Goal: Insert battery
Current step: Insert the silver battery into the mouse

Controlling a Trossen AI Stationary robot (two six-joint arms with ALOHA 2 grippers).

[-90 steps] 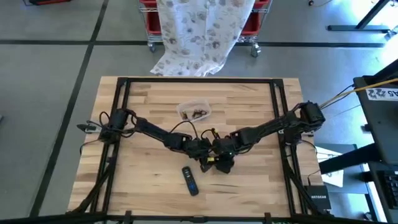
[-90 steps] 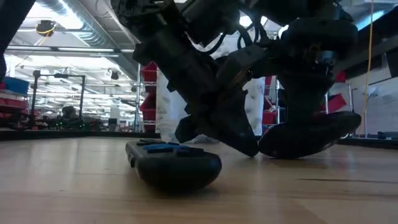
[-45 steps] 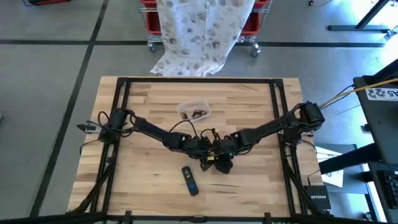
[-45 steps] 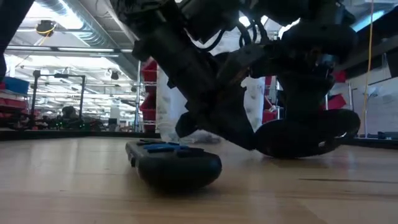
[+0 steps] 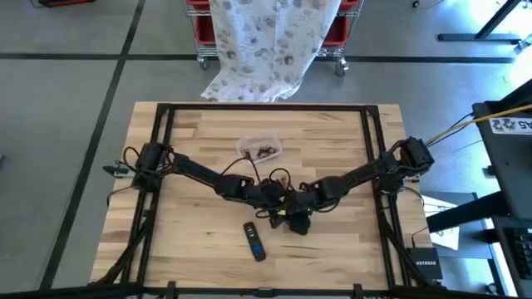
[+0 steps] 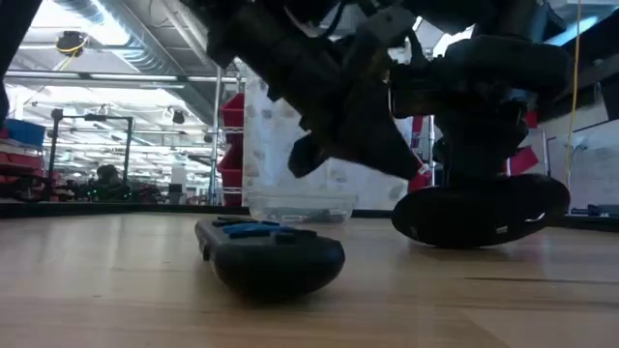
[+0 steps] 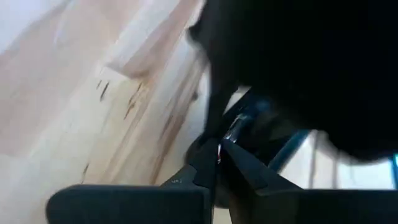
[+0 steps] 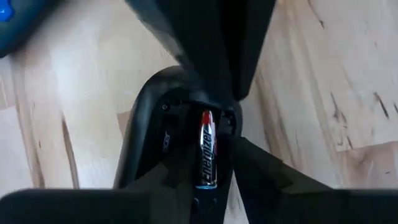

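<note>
A black mouse lies belly up at the table's middle, its battery compartment open. A black-and-red battery lies along that compartment. My right gripper comes down on the mouse and is shut on it. My left gripper is shut, its tips at the battery's red end; in the low view it hangs above the mouse. A black remote with blue buttons lies flat nearer the front edge. My left gripper has its fingertips at the battery's red end, slanting down from the table's left; a red sliver shows between the shut tips. The rest of the battery lies in the compartment. My right gripper holds the mouse's body between its two fingers, coming from above and pointing down. The mouse sits about level, rounded back down at the table top; whether it touches the wood I cannot tell.
A clear tub of small parts stands behind the arms toward the far edge. The remote lies close in front of the mouse. Bare wood stretches to the left and right of the grippers.
My left gripper has risen, from down beside the mouse to just above it, so the tub behind now shows in the low view. The mouse, tilted before, has come level in my right gripper.
</note>
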